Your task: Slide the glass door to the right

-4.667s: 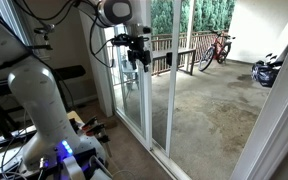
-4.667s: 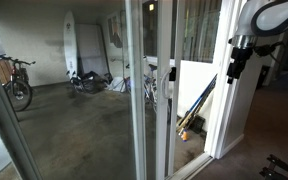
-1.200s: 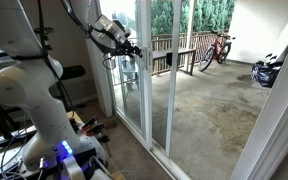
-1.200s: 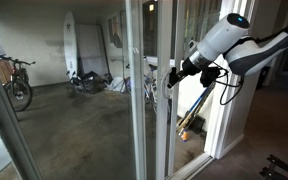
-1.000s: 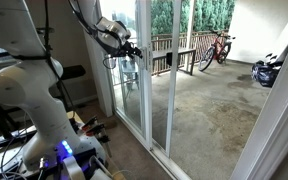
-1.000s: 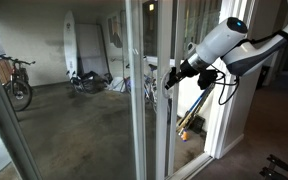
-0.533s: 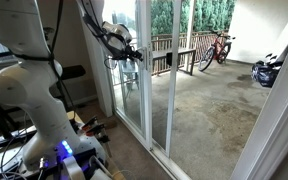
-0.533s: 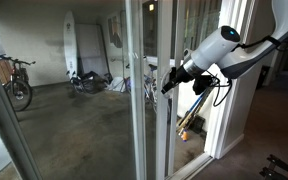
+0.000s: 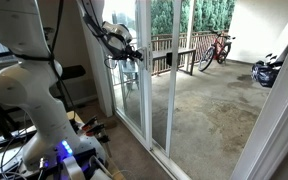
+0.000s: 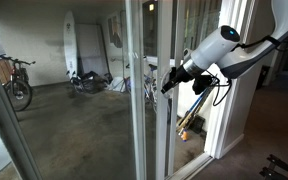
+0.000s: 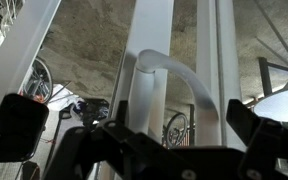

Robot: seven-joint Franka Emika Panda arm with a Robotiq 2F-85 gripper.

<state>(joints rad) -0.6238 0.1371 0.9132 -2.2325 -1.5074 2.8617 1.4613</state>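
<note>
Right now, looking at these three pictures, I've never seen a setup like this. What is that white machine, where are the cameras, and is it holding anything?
The white machine is a robot arm, steered remotely by a person. At its tip sits a pincer for grasping. Two pictures come from cameras standing in the room, watching the arm from different spots. The third comes from a camera on the wrist, looking out past the pincer. In front of it stands a sliding glass door in a white frame, with a white loop handle. Outside is a patio with a bicycle. The pincer is open, its fingers either side of the handle, and it holds nothing yet.
</note>
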